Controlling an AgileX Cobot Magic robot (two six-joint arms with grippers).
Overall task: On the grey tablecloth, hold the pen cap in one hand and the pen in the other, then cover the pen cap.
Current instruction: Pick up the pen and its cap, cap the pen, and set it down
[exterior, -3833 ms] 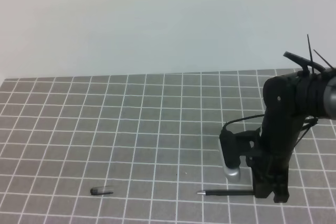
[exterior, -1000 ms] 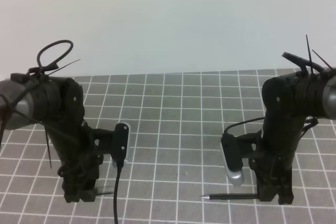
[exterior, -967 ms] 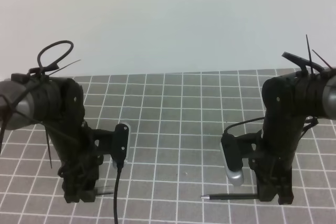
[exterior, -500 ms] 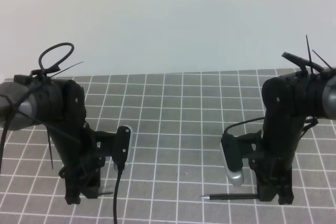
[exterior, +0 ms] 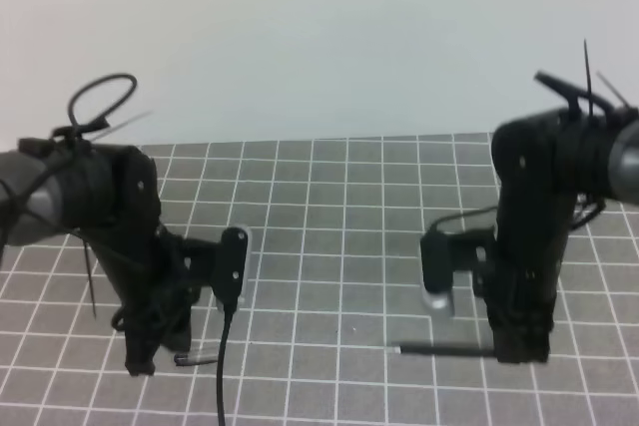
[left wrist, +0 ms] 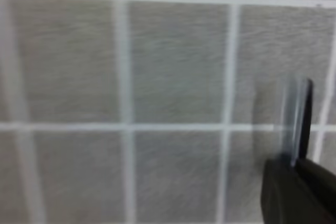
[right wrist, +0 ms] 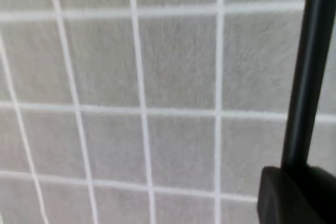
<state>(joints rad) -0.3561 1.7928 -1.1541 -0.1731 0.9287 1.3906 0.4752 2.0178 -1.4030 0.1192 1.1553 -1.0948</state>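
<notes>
Exterior high: both arms down over the grey tablecloth (exterior: 329, 197) covering the surface, left arm at left, right arm at right, well apart. Left claw (exterior: 150, 351) near the front-left edge, just above the pen cap (exterior: 196, 357); cap pokes out to the right of the claw tip, roughly level. Cap's contact with the cloth not clear from this angle, probably lying on it. Right claw (exterior: 519, 348) clamped on the rear end of the pen (exterior: 444, 350); pen roughly horizontal, tip pointing left toward the cap, faint shadow on the cloth beneath. Pen tip and cap well apart, several grid squares between them, not yet joined. Wrist camera (exterior: 232, 264) on the left arm with black cable (exterior: 222, 376) hanging down past the cap. Second wrist camera (exterior: 439, 264) on the right arm, above the pen.

Left wrist: blurred. Cap (left wrist: 296, 121) showing past the dark claw (left wrist: 299, 192) at lower right, grid cloth (left wrist: 173, 77) behind. Claw over the cap's base.

Right wrist: pen (right wrist: 310, 66) running as a black shaft from the claw (right wrist: 296, 195) at lower right up past the top edge, tip out of frame. Cloth (right wrist: 173, 77) behind. Claw closed around the shaft.
</notes>
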